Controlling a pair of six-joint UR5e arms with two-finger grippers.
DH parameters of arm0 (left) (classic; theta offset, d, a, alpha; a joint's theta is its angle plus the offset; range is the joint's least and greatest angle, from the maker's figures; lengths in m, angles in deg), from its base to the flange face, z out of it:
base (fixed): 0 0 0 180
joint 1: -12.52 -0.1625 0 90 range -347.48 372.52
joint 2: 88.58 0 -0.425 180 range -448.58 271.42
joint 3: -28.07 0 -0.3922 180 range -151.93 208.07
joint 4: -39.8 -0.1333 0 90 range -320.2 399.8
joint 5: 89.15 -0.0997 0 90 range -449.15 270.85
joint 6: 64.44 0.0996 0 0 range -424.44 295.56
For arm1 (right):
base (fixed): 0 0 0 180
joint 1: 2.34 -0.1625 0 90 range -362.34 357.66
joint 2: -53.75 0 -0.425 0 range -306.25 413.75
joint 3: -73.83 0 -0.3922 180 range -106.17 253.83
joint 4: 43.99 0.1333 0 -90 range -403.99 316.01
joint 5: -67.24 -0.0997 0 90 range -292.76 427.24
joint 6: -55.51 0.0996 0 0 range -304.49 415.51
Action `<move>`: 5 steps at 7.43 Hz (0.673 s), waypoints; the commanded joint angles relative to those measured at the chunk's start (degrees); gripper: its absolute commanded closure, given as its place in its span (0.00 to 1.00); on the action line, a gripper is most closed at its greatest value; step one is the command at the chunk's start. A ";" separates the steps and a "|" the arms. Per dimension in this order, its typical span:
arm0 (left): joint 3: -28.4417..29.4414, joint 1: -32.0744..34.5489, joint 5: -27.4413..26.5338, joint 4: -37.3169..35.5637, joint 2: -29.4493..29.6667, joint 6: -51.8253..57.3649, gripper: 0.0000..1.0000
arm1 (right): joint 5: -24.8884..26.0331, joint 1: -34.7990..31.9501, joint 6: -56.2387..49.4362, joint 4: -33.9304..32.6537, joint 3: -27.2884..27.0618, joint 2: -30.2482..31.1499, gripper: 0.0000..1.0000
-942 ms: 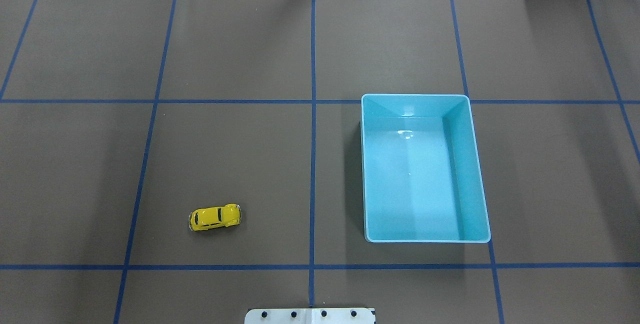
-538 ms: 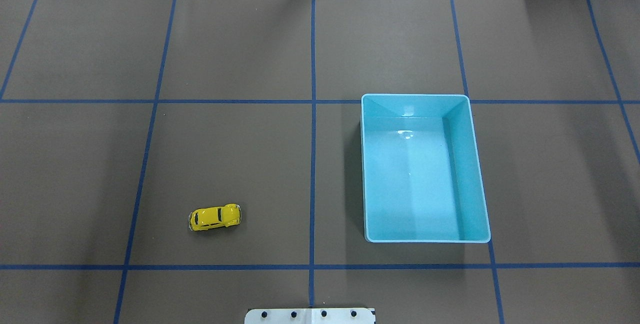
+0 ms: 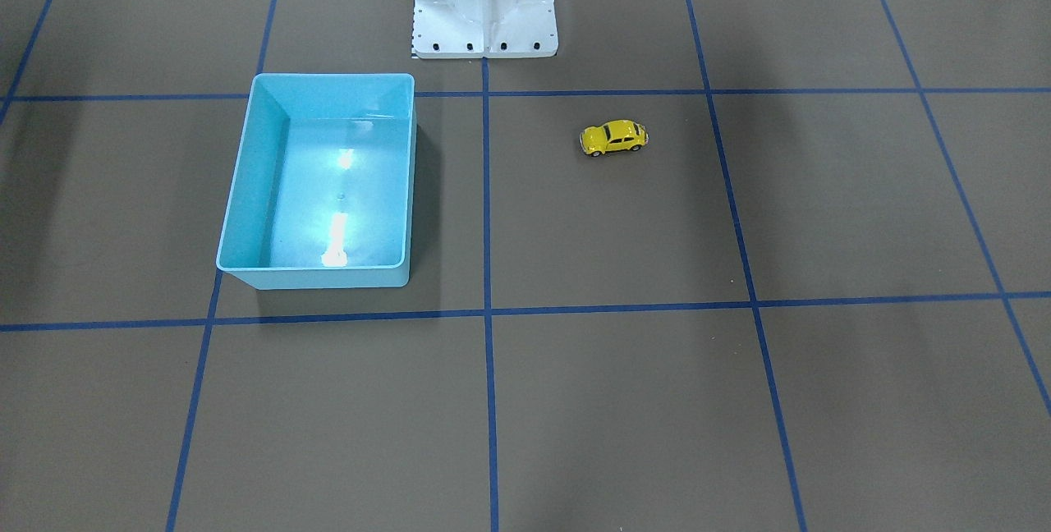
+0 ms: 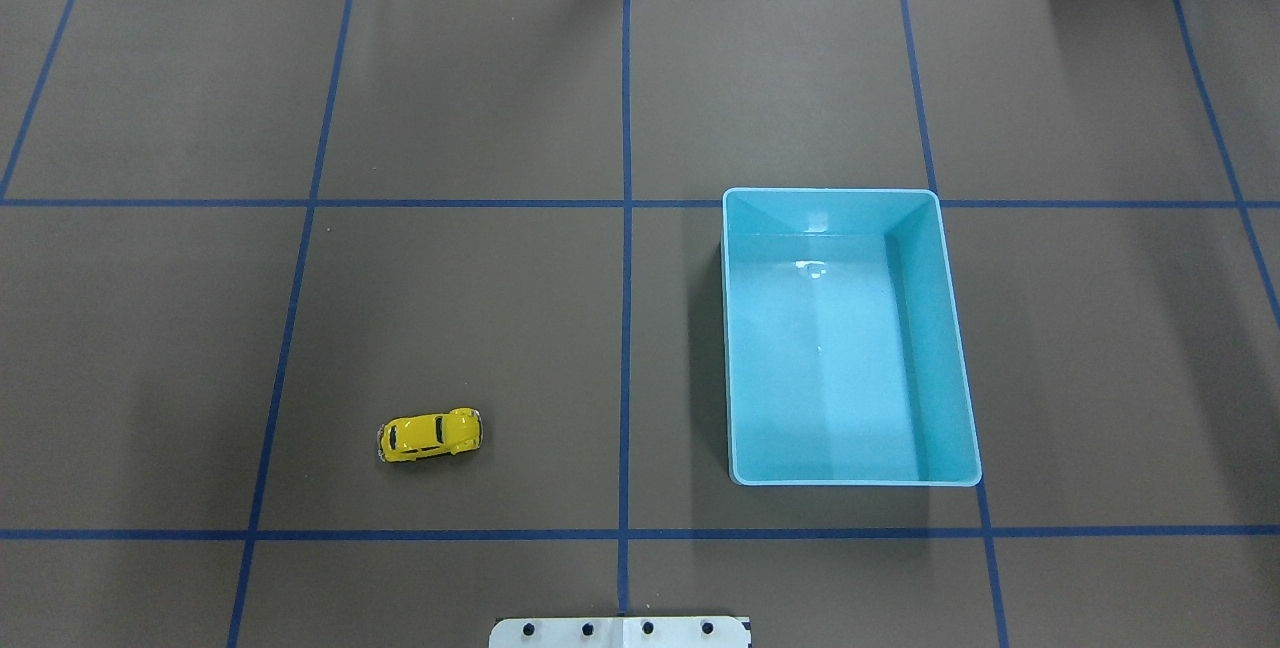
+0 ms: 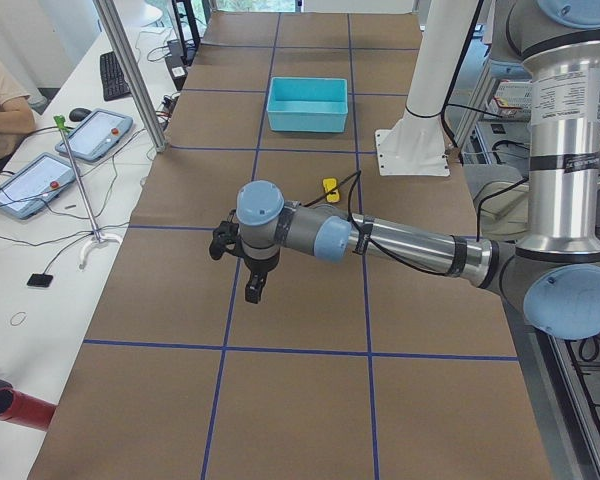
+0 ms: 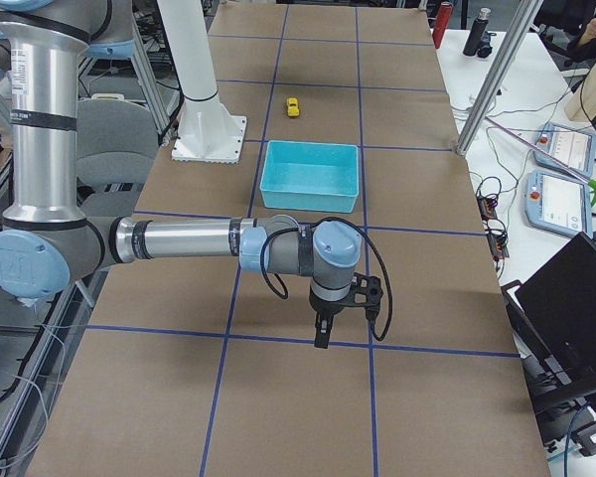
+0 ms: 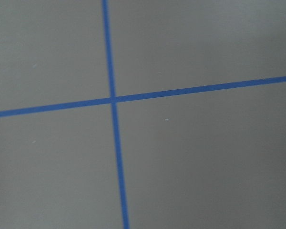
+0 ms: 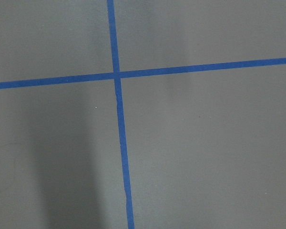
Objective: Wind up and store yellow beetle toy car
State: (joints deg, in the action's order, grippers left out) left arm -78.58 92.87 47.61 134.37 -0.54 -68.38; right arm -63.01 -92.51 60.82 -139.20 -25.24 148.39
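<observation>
A: Two things are lying on the brown table [image 4: 450,308] as we are looking down from overhead: the yellow beetle toy car [image 4: 431,436] and a light blue bin [image 4: 935,358].

B: We are finding the car on the left, near the robot's white base plate [image 4: 620,631]. It is standing on its wheels inside one square of the blue tape lines [image 4: 626,328] and touching none of them.

A: The bin is sitting right of the middle line, well apart from the car, its far end reaching a cross line.

B: What are we seeing inside it?

A: We are seeing only its pale floor and sloping walls, with glare spots shining on the floor in the front-facing view. The car is resting outside it, on the table.

B: How are the arms hanging?

A: In the left side view the left gripper [image 5: 252,290] is hanging above the table with its fingers pointing down, nearer to that camera than the car. In the right side view the right gripper [image 6: 323,333] is hanging likewise, nearer to that camera than the bin.

B: Are we making out whether either is open?

A: We are not. Only the side views are showing them, so we cannot tell for either one. Neither is touching the car or the bin.

B: Each wrist camera is looking down at a crossing of tape lines on the table.
</observation>
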 commanded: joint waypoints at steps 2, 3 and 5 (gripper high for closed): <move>-4.16 -10.44 -0.18 -0.27 7.91 -0.45 0.00 | 0.00 0.00 -0.04 -0.07 -0.07 -0.07 0.00; -4.35 -14.13 -0.27 -0.27 11.07 -0.45 0.00 | 0.00 0.00 -0.04 -0.07 -0.07 -0.07 0.00; -4.35 -20.82 -0.27 -0.53 14.86 -0.10 0.00 | -0.17 0.00 -0.04 -0.07 -0.07 -0.07 0.00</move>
State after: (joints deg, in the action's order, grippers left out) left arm -82.87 76.18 47.37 133.97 11.98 -68.67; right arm -63.09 -92.51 60.78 -139.27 -25.31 148.32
